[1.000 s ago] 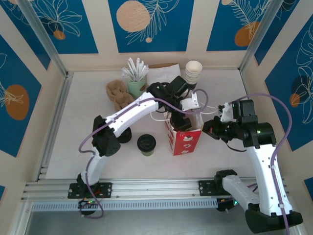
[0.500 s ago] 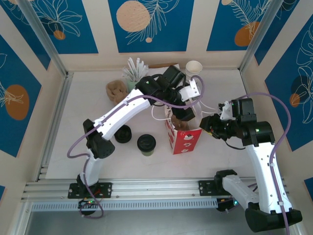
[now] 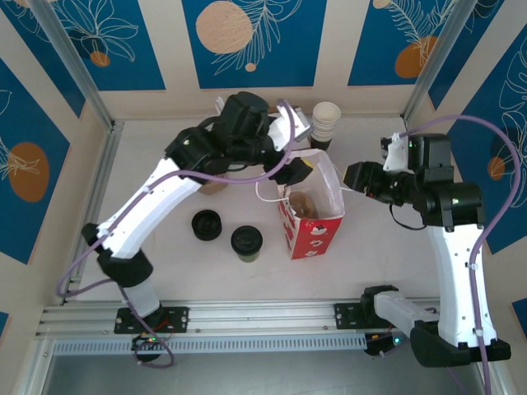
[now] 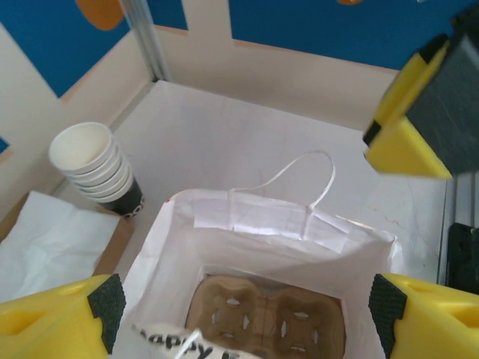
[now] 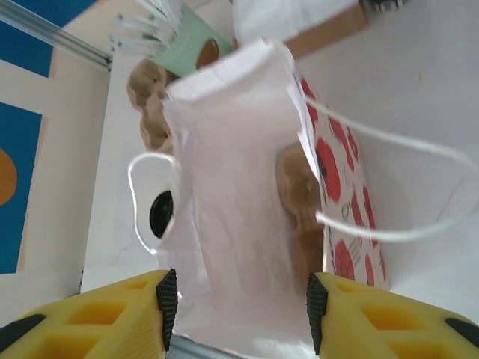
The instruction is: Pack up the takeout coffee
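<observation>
The takeout coffee [image 3: 246, 242], a short greenish cup with a black lid, stands on the table left of the red bag [image 3: 315, 232]. The bag is upright and open, with a brown cup carrier [image 4: 266, 321] lying on its bottom. My left gripper [image 3: 300, 169] hangs open above the bag's back edge, nothing between its fingers [image 4: 245, 303]. My right gripper [image 3: 352, 175] is open just right of the bag's mouth, and the bag's white inner wall [image 5: 247, 224] lies beyond its fingers [image 5: 239, 303]. Neither gripper touches the coffee.
A loose black lid [image 3: 206, 224] lies left of the coffee. A stack of white cups [image 3: 325, 123] stands at the back, with white napkins [image 4: 45, 247] beside it. A green cup of stirrers [image 5: 179, 37] and brown carriers [image 5: 146, 105] sit at the back left.
My left arm has lifted out of the bag and swung back and up, leaving the carrier inside. My right gripper has opened, let go of the bag's edge and drawn up and away.
</observation>
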Motion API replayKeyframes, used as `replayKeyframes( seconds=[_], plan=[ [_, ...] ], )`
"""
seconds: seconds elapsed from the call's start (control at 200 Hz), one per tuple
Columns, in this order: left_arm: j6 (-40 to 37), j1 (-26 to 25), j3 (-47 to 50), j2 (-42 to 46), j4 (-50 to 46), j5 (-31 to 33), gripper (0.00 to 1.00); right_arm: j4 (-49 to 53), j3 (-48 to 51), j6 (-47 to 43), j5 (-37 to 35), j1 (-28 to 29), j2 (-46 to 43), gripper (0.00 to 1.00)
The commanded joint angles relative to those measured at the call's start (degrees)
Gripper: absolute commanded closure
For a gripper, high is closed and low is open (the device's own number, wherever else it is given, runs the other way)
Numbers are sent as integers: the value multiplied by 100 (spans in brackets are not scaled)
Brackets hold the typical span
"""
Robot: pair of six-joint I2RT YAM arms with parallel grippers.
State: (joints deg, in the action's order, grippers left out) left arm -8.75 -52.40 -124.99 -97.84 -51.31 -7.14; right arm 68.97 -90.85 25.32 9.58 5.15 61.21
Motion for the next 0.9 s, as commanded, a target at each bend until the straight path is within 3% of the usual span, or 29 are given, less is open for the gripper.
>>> replayKeyframes(
  seconds=[0.0, 0.335, 0.525, 0.895],
  plan=[
    [290, 82, 565, 471, 199, 497, 13, -216, -345, -468, 35, -23, 552, 48],
    [610, 330, 2564, 1980, 630, 949, 6, -338, -539, -1359, -1, 108, 1933, 42],
    [647, 415, 2847, 2237, 543, 1011, 6, -303, -603, -1826, 32, 248, 2347, 36],
    [528, 501, 3209, 2536, 622, 975, 4, -441, -417, -1920, -36, 376, 3035, 41]
  ],
)
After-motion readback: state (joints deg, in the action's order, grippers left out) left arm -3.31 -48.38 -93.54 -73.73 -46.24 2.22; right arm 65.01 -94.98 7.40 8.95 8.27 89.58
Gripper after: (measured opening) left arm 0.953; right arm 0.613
